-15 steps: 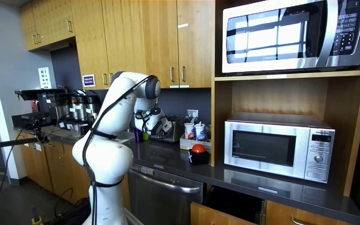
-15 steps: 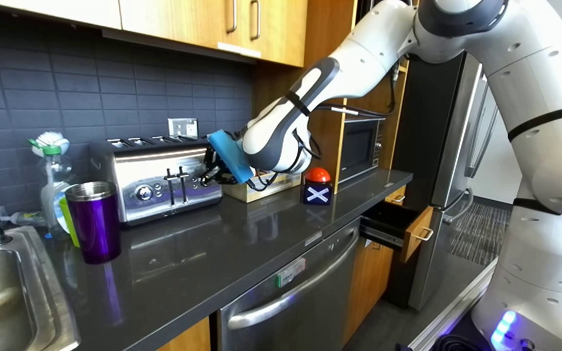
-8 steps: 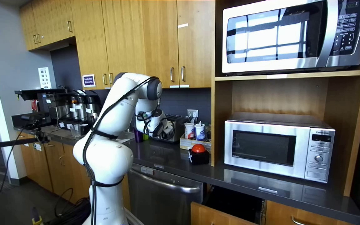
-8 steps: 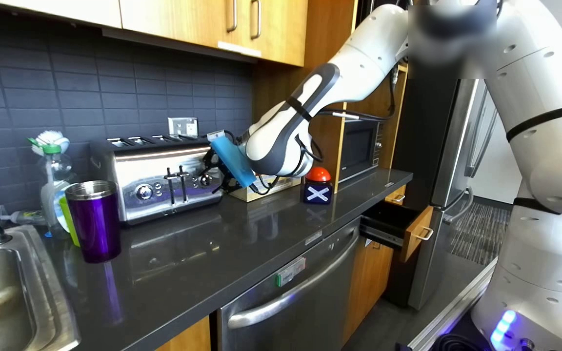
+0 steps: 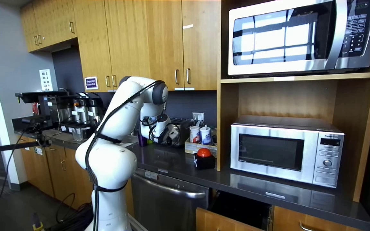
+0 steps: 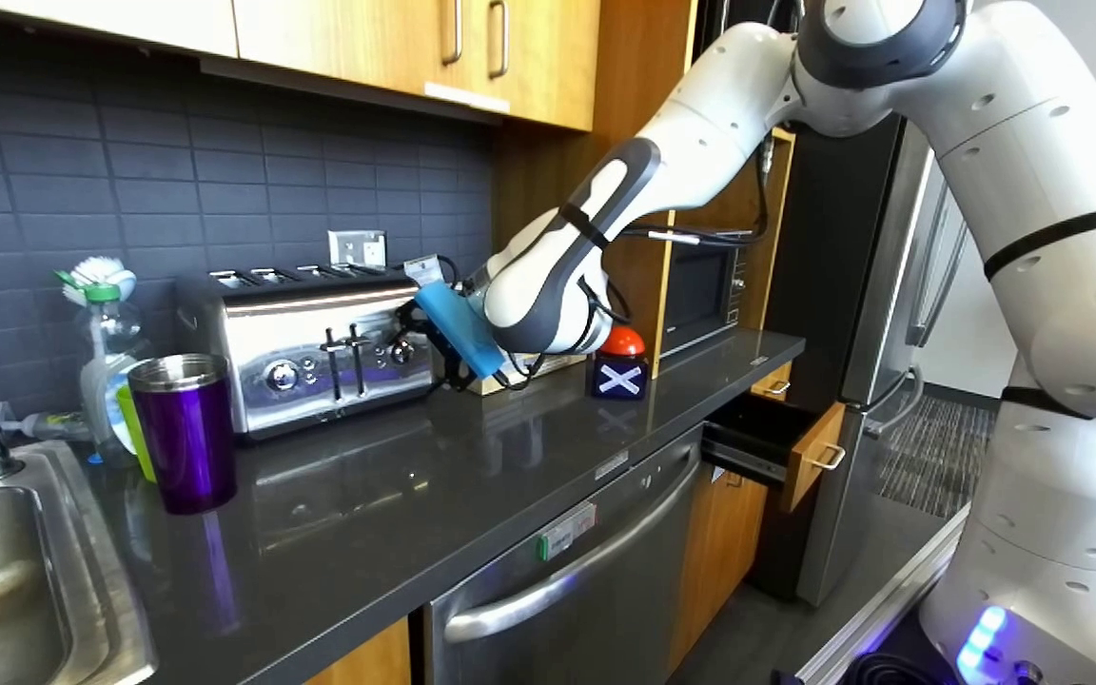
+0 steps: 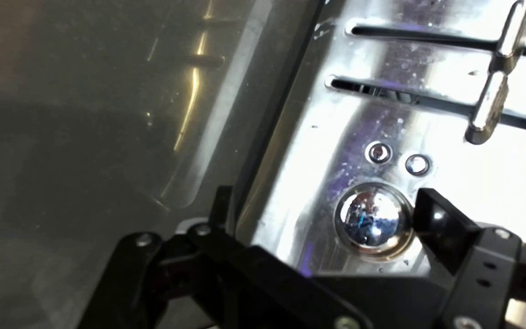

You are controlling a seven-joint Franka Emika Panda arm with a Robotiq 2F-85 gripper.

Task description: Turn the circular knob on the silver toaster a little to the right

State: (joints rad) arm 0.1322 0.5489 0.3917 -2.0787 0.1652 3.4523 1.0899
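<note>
Wrist view: my gripper (image 7: 324, 205) stands wide, holding nothing, the circular knob (image 7: 375, 221) of the silver toaster (image 7: 448, 164) between its jaws; I judge reach done, grip and turn pending.

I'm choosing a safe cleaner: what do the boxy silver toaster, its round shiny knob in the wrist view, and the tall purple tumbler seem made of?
Boxy silver toaster: polished metal, probably steel; its front reflects like a mirror.
Round shiny knob: chrome-like, with crisp reflections; solid metal or plated plastic, I can't tell.
Tall purple tumbler: glossy, probably coated metal, judging by its silver rim.
</note>
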